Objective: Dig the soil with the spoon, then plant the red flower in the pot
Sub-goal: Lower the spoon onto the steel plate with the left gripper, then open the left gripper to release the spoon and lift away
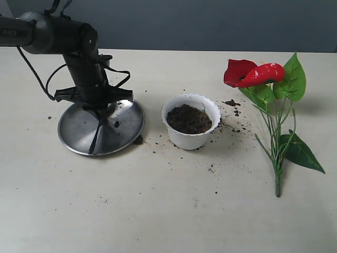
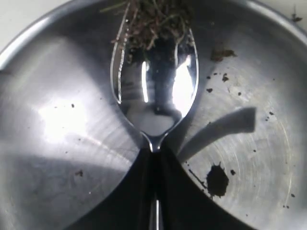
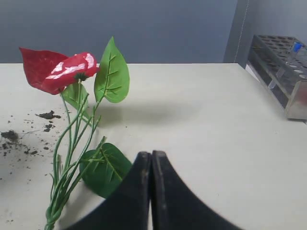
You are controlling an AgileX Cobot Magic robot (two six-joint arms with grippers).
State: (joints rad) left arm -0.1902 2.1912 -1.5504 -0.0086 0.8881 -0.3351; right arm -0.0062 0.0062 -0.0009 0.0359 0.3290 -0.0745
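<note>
Our left gripper (image 2: pixel 153 152) is clenched on the neck of the spoon (image 2: pixel 156 81), the two dark fingers pressed together just behind the bowl. Only the left wrist view shows this grip. There the bowl is held over the round steel plate (image 2: pixel 57 120), polished enough to mirror the lights, with a tuft of fibrous brown soil (image 2: pixel 153 21) at its far tip. The plate carries a few dark specks and one larger blot (image 2: pixel 217 179).

From the exterior view we see the left gripper (image 1: pixel 100 113) standing over the plate (image 1: pixel 79 132) at the left of the table (image 1: pixel 158 211), but the spoon itself is hard to pick out beneath it (a dark streak there may be the spoon or a shadow, we cannot tell).

That view gives us what the wrist cameras miss: the pot (image 1: pixel 190 138) stands upright just right of the plate, filled with dark soil (image 1: pixel 188 118), loose crumbs (image 1: pixel 231 103) scattered around it. The red flower (image 1: pixel 247 74) lies flat on the table to the right of the pot, apart from it, blooms toward the far edge.

The right gripper (image 3: pixel 151 158) appears only in its own wrist view: fingers pressed together, holding nothing, near the flower (image 3: pixel 57 69) and its lower leaf. The same view alone shows a rack (image 3: pixel 283 67) at the table's edge.
</note>
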